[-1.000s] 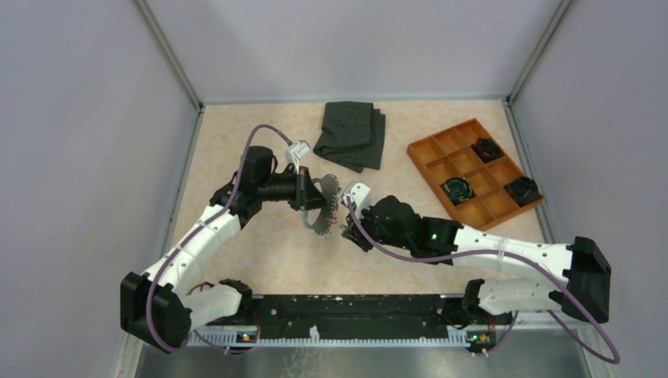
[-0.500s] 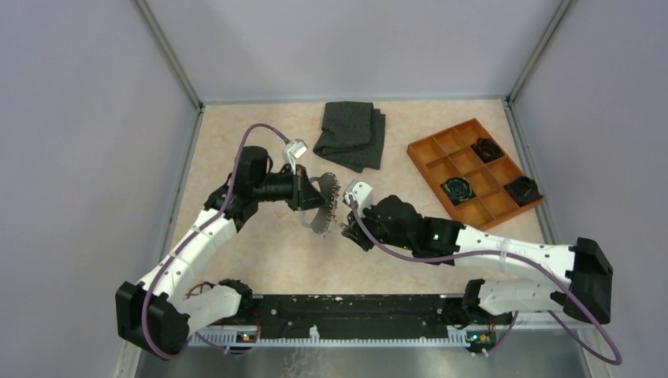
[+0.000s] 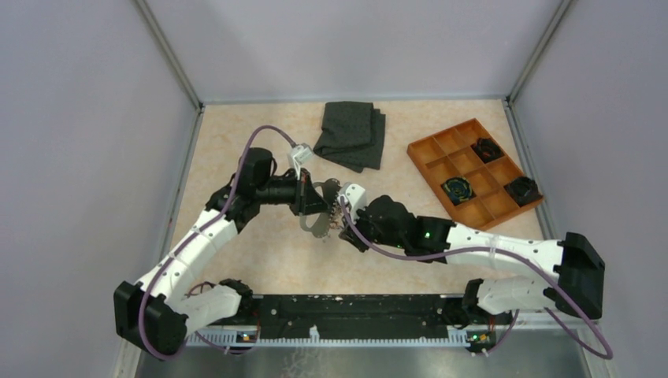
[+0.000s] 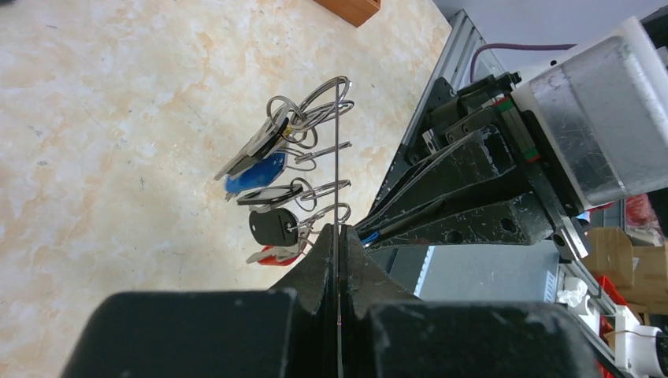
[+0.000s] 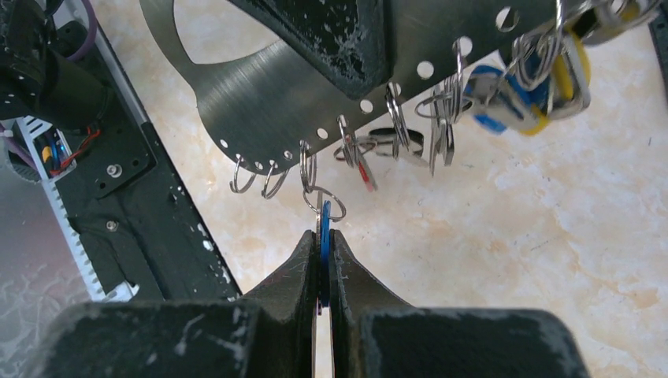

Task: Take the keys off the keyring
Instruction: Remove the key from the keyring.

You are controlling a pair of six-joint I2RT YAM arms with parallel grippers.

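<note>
Steel keyring (image 5: pixel 268 102) hangs above the table (image 5: pixel 551 236), pinched edge-on in my left gripper (image 4: pixel 337 244). My right gripper (image 5: pixel 321 246) clamps a blue key (image 5: pixel 324 220) dangling under it. A skewed pull could twist the keyring loose, or the key could slip free.

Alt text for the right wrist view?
The right pincer is shut on a blue key hanging by a small ring from the keyring, a perforated metal plate. More keys and rings dangle along its edge above a beige table.
</note>
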